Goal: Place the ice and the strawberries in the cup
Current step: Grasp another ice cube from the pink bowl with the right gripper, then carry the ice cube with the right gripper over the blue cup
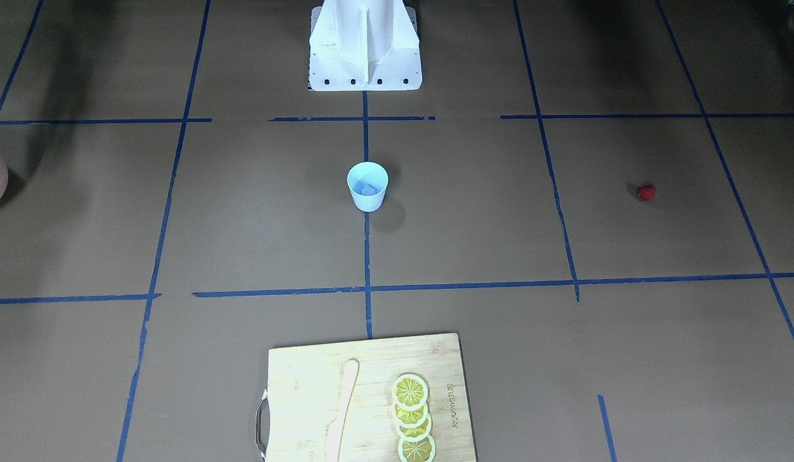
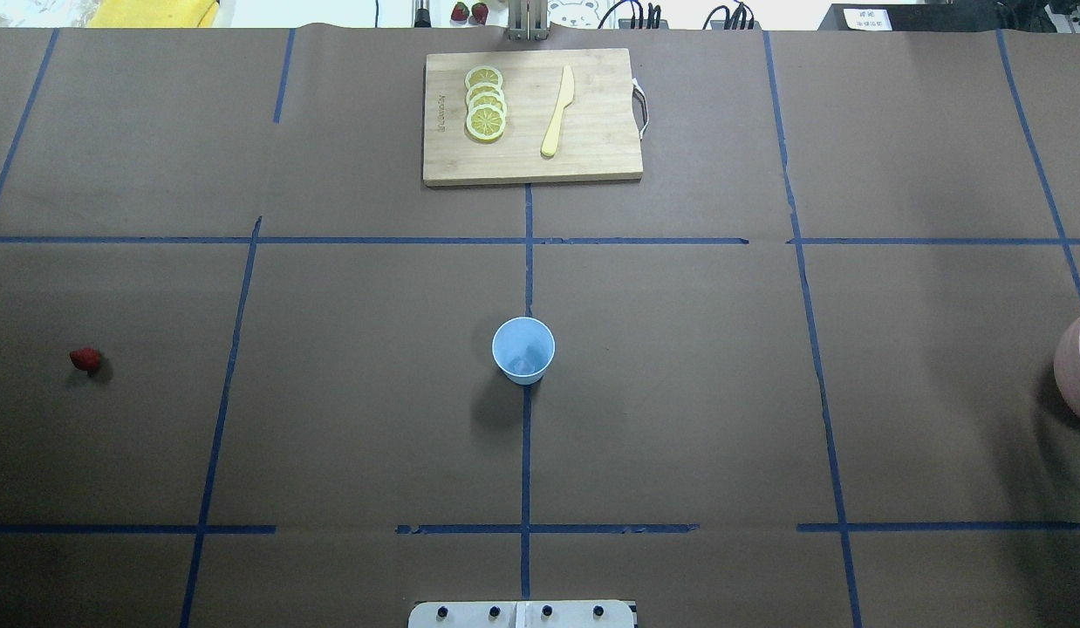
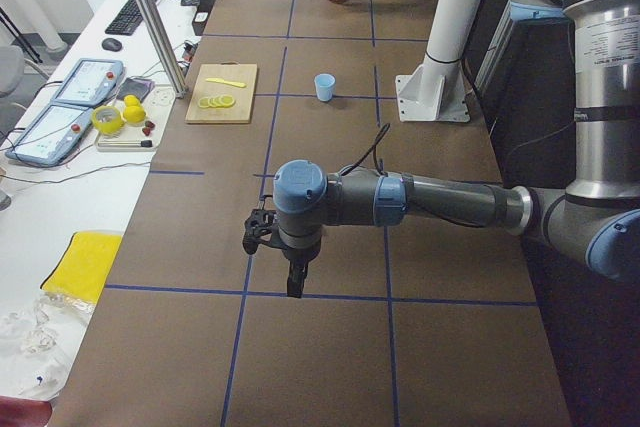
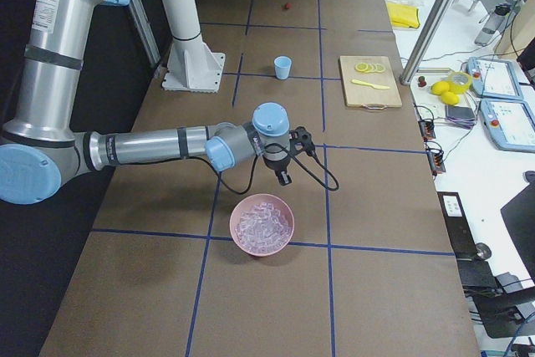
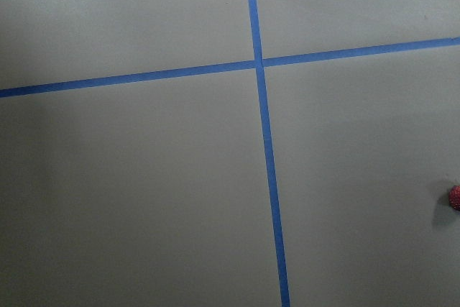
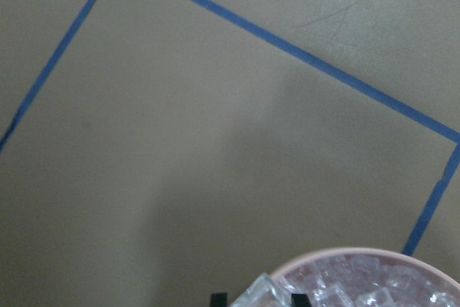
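Right wrist view: only here, right gripper [image 6: 259,301] clamped on a clear ice cube [image 6: 260,287] over the round pink bowl [image 6: 345,254] of ice.
Side view: left gripper [image 3: 293,285] hangs fingers-down; open or closed, can't tell.
Centre: small light-blue plastic cup [image 2: 523,350], bluish cube [image 1: 369,190] inside.
Robot's left: small dark-red strawberry [image 2: 85,358], well apart.
Surface: brown paper [image 2: 680,392], blue tape grid.

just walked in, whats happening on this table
Two robot arms are filling the light-blue cup with ice and a strawberry. The right gripper, by the pink bowl of ice, seems to have an ice cube between its fingertips. The left gripper hovers near the strawberry, which lies untouched. The cup seems to hold ice already.
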Robot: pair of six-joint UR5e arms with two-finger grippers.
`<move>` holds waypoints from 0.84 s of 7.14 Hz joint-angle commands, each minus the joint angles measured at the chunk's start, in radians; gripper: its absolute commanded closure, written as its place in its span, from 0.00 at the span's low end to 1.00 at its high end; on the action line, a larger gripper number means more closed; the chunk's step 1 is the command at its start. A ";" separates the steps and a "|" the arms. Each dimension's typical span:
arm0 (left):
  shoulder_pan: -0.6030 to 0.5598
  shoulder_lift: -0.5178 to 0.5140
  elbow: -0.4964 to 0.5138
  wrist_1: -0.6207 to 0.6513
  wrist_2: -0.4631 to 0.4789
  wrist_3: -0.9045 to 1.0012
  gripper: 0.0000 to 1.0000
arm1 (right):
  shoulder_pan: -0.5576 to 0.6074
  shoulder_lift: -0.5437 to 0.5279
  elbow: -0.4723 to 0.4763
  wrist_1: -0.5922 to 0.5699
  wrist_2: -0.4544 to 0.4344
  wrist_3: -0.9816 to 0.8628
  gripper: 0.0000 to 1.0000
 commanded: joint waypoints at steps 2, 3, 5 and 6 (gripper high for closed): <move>0.000 -0.002 0.000 -0.004 0.000 0.000 0.00 | -0.293 0.236 0.019 -0.008 -0.158 0.575 1.00; 0.000 -0.002 -0.001 -0.006 0.000 0.000 0.00 | -0.399 0.320 0.019 -0.045 -0.229 0.709 1.00; 0.000 -0.002 0.000 -0.008 0.000 0.000 0.00 | -0.604 0.661 0.009 -0.394 -0.408 0.906 1.00; 0.000 -0.002 0.000 -0.009 0.000 0.000 0.00 | -0.691 0.803 -0.016 -0.518 -0.493 1.001 1.00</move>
